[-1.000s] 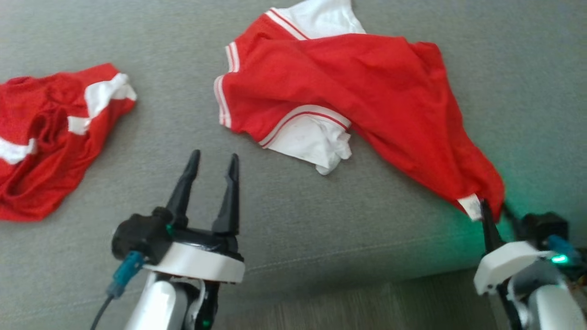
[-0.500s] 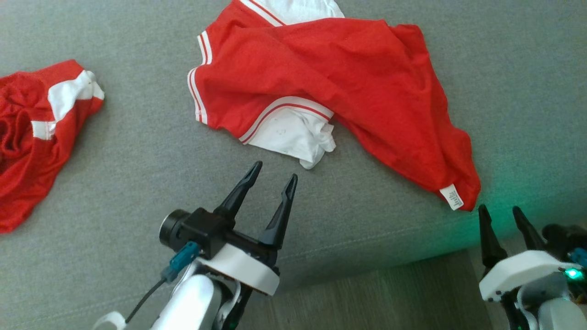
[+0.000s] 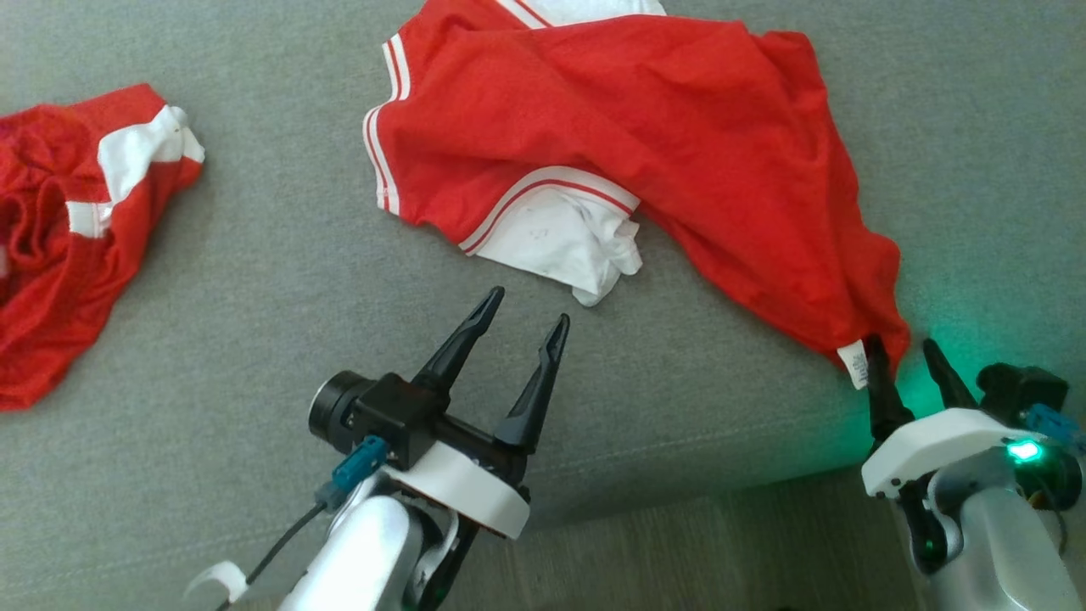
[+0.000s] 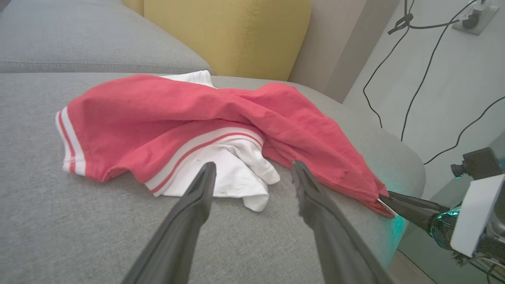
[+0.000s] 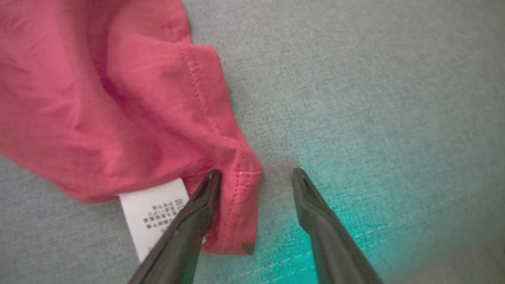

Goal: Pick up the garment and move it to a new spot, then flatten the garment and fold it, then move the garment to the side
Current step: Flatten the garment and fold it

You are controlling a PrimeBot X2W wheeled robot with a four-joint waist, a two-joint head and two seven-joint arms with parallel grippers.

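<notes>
A red and white shirt (image 3: pixel 611 127) lies rumpled on the grey sofa seat (image 3: pixel 254 356), towards the far right. One white sleeve (image 3: pixel 568 246) is bunched at its near edge. The shirt's red hem trails to the near right and ends close to the seat's front edge.

The right gripper (image 3: pixel 899 345) is at that hem corner with its fingers apart. One finger (image 5: pixel 197 205) rests against the stitched hem beside the white care label (image 5: pixel 150 213), and the other stands over bare fabric. Nothing is clamped.

The left gripper (image 3: pixel 529 307) hovers just near of the white sleeve, fingers spread and empty. A second red and white garment (image 3: pixel 68 255) is heaped at the far left, well apart from the shirt.
</notes>
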